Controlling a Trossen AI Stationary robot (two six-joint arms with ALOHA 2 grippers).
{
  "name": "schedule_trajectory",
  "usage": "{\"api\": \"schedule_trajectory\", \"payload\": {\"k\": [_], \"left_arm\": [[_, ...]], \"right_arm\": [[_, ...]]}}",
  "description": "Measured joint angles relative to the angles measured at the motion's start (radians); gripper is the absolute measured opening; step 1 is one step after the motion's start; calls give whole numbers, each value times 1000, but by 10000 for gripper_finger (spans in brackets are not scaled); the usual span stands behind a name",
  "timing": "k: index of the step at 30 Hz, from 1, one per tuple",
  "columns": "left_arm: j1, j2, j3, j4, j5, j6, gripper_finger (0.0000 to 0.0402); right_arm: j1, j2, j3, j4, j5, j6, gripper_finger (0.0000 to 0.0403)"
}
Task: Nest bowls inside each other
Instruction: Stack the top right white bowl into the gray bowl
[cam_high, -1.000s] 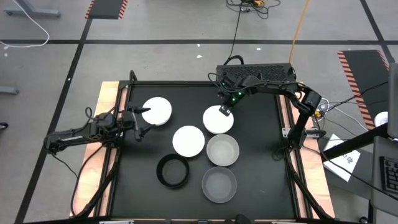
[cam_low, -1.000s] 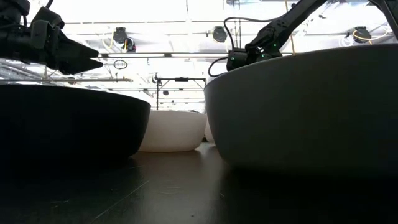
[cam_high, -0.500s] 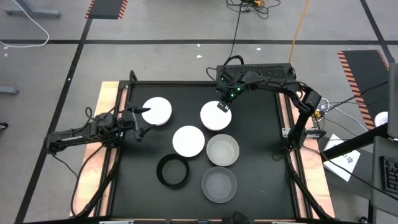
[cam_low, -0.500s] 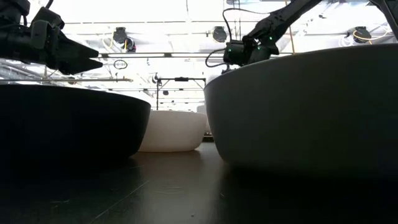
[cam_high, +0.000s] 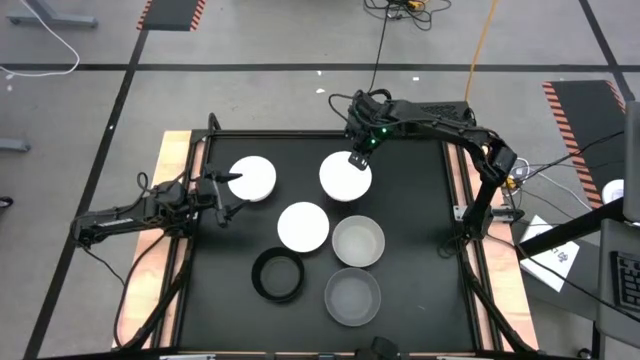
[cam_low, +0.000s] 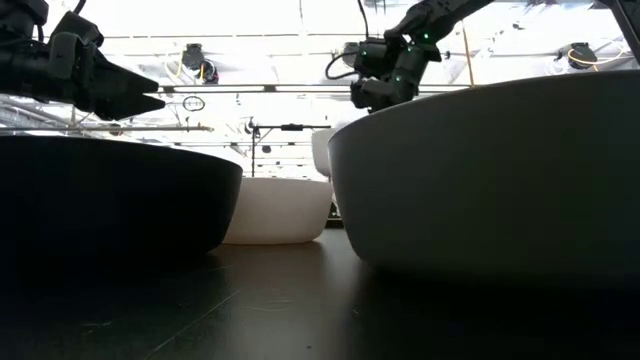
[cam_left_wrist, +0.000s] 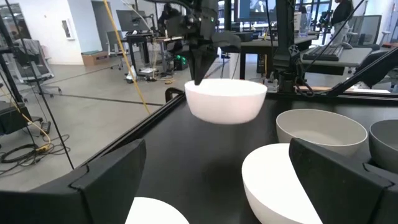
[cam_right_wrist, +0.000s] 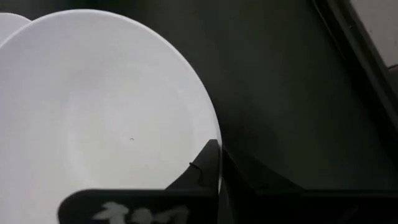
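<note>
My right gripper (cam_high: 357, 160) is shut on a white bowl (cam_high: 345, 177), which hangs in the air over the far middle of the table; the left wrist view shows this bowl (cam_left_wrist: 226, 99) clear of the black mat. My left gripper (cam_high: 232, 196) is open and waits near the left edge, beside a second white bowl (cam_high: 252, 178). A third white bowl (cam_high: 303, 227), two grey bowls (cam_high: 358, 241) (cam_high: 352, 296) and the black bowl (cam_high: 279, 275) stand upright on their bases on the mat. My right gripper pinches the white bowl's rim (cam_right_wrist: 213, 138) on its far side, one finger (cam_right_wrist: 202, 171) inside the bowl and one (cam_right_wrist: 249, 180) outside the wall. The fingers come from above, pointing down. The bowl is lifted clear of the table and hangs roughly level, mouth up.
The black mat is framed by a raised edge (cam_high: 455, 190). Bare mat lies under and around the lifted bowl and along the right side. In the low view the black bowl (cam_low: 110, 200) and a grey bowl (cam_low: 500, 180) fill the foreground.
My right gripper has risen and moved a little toward the far edge, keeping its hold. The white bowl has gone with it, from resting on the mat to lifted clear.
</note>
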Motion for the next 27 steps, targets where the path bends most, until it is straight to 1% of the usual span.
{"api": "schedule_trajectory", "payload": {"k": [7, 11, 13, 17, 21, 25, 27], "left_arm": [[0, 0, 0, 5, 0, 0, 399], [0, 0, 0, 6, -1, 0, 399], [0, 0, 0, 6, -1, 0, 399], [0, 0, 0, 6, -1, 0, 399], [0, 0, 0, 4, -1, -1, 399], [0, 0, 0, 1, -1, -5, 399], [0, 0, 0, 1, -1, -7, 399]], "right_arm": [[-30, 0, 103, -149, 6, 1, 0], [-35, 0, 152, -265, 71, -1, 0], [-34, 0, 166, -292, 78, 0, 0], [-18, -8, 169, -299, 78, -1, 0], [13, -15, 169, -267, 66, -11, 0], [42, -29, 169, -227, -2, -24, 0], [56, -39, 169, -218, -8, -24, 0]]}}
